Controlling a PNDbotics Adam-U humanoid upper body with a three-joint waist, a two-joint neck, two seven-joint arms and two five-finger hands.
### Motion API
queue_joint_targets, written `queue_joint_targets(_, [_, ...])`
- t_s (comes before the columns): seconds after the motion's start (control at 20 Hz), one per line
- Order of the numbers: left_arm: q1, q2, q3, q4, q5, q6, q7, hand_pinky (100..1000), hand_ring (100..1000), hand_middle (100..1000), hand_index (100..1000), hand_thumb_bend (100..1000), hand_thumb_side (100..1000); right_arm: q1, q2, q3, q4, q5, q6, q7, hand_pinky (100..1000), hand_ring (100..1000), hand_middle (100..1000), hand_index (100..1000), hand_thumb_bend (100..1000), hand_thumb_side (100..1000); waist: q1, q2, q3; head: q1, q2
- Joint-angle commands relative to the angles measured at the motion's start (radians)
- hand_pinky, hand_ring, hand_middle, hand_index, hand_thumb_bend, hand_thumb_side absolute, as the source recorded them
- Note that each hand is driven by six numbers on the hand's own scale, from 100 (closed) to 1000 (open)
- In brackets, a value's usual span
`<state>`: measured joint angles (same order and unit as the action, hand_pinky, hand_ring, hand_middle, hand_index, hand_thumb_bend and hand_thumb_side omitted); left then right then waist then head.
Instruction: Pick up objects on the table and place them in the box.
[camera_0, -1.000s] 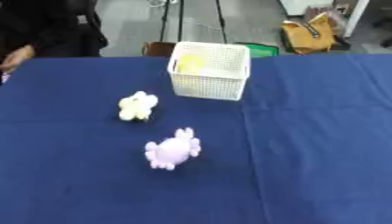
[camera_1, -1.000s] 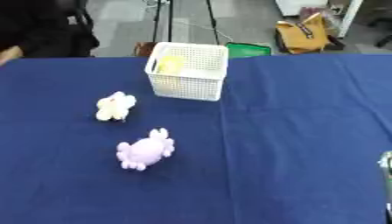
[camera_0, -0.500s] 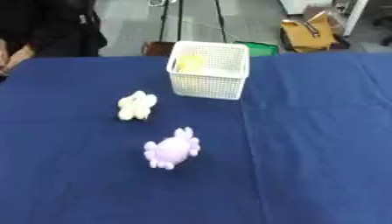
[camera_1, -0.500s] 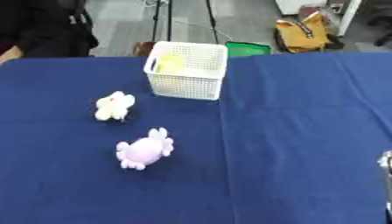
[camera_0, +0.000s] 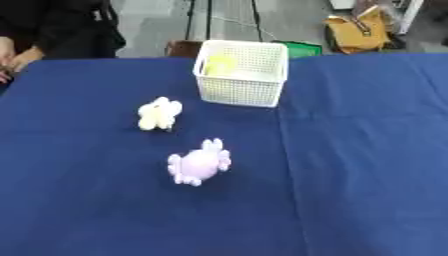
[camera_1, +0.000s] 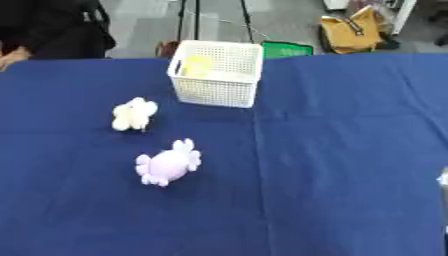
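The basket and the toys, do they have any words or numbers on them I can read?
No text can be read anywhere.
White basket: plain mesh, no label.
Cream toy and purple toy: no letters or numbers.
Yellow thing in the basket: too blurred to tell.
Blue tablecloth: bare.

Stereo head pair, down onto table (camera_0: 367, 150)

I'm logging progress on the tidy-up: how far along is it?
Done: one yellow object already lies in the white basket. In hand: nothing; neither hand is clearly visible. Left: the cream plush toy and the purple plush toy, both on the blue table.
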<state>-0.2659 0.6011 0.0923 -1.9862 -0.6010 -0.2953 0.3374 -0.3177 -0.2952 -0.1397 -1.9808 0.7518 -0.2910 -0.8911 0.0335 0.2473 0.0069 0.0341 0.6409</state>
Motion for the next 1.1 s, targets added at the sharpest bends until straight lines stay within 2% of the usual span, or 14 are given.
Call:
queue_joint_targets(0.05, [-0.012,0.088,-0.011,-0.014,-0.063,0.047,-0.056,810,853,879,985,100,749,-0.014,-0.017,0.004,-0.019,-0.011,-0.013,-0.006,739,733,589,791,100,915,0.000,-0.020,-0.001,0.004,0.006])
queue_joint_targets(0.25, [-0.013,0.164,-0.031,-0.014,-0.161,0.129,-0.174,820,871,898,1000,100,766,-0.015,-0.016,0.006,-0.019,-0.014,-0.013,-0.003,739,733,588,790,100,914,0.001,-0.027,-0.006,0.009,0.002])
queue_joint_targets(0.4, [-0.014,0.201,-0.052,-0.014,-0.180,0.163,-0.297,840,892,915,1000,100,788,-0.014,-0.014,0.008,-0.019,-0.017,-0.012,0.000,739,733,588,790,100,914,0.002,-0.030,-0.012,0.014,-0.001])
queue_joint_targets(0.45, [-0.014,0.208,-0.056,-0.013,-0.178,0.166,-0.327,875,925,947,1000,100,838,-0.014,-0.014,0.008,-0.019,-0.017,-0.012,0.000,740,733,588,790,100,915,0.002,-0.030,-0.013,0.015,-0.002])
queue_joint_targets(0.55, [-0.024,0.239,-0.079,0.011,-0.165,0.162,-0.478,902,942,959,1000,100,885,-0.014,-0.013,0.010,-0.019,-0.019,-0.012,0.002,740,733,587,789,100,913,0.003,-0.033,-0.020,0.020,-0.005])
queue_joint_targets(0.65, [-0.051,0.252,-0.079,0.030,-0.139,0.154,-0.600,904,943,959,1000,117,894,-0.013,-0.012,0.012,-0.019,-0.021,-0.011,0.006,740,733,587,789,100,914,0.002,-0.035,-0.022,0.021,-0.007])
queue_joint_targets(0.7, [-0.063,0.258,-0.081,0.038,-0.128,0.147,-0.645,918,953,968,1000,212,939,-0.013,-0.012,0.012,-0.019,-0.022,-0.011,0.007,740,733,587,788,100,914,0.002,-0.036,-0.026,0.022,-0.008])
queue_joint_targets(0.75, [-0.074,0.261,-0.081,0.046,-0.118,0.140,-0.684,920,955,970,1000,226,945,-0.013,-0.011,0.013,-0.019,-0.022,-0.011,0.007,740,733,587,788,100,914,0.002,-0.036,-0.027,0.023,-0.009])
queue_joint_targets(0.8, [-0.085,0.268,-0.081,0.055,-0.116,0.134,-0.720,922,959,971,1000,278,958,-0.012,-0.012,0.013,-0.019,-0.023,-0.011,0.008,740,733,586,788,100,915,0.002,-0.036,-0.029,0.023,-0.010])
queue_joint_targets(0.85, [-0.095,0.272,-0.081,0.062,-0.118,0.129,-0.750,922,959,971,1000,278,958,-0.012,-0.012,0.013,-0.019,-0.024,-0.011,0.009,740,733,586,788,100,915,0.002,-0.036,-0.031,0.024,-0.010])
queue_joint_targets(0.9, [-0.104,0.275,-0.085,0.073,-0.120,0.127,-0.784,938,975,983,1000,359,957,-0.012,-0.012,0.014,-0.019,-0.024,-0.011,0.009,740,733,584,788,100,914,0.002,-0.036,-0.032,0.025,-0.010])
queue_joint_targets(1.05, [-0.130,0.276,-0.089,0.096,-0.109,0.125,-0.874,940,976,983,1000,378,957,-0.012,-0.012,0.016,-0.019,-0.026,-0.012,0.013,740,733,583,788,100,914,0.003,-0.036,-0.034,0.026,-0.009])
queue_joint_targets(1.1, [-0.136,0.281,-0.093,0.103,-0.101,0.135,-0.896,925,962,951,1000,763,1000,-0.011,-0.012,0.016,-0.019,-0.027,-0.012,0.013,740,733,582,788,100,914,0.004,-0.035,-0.036,0.027,-0.009])
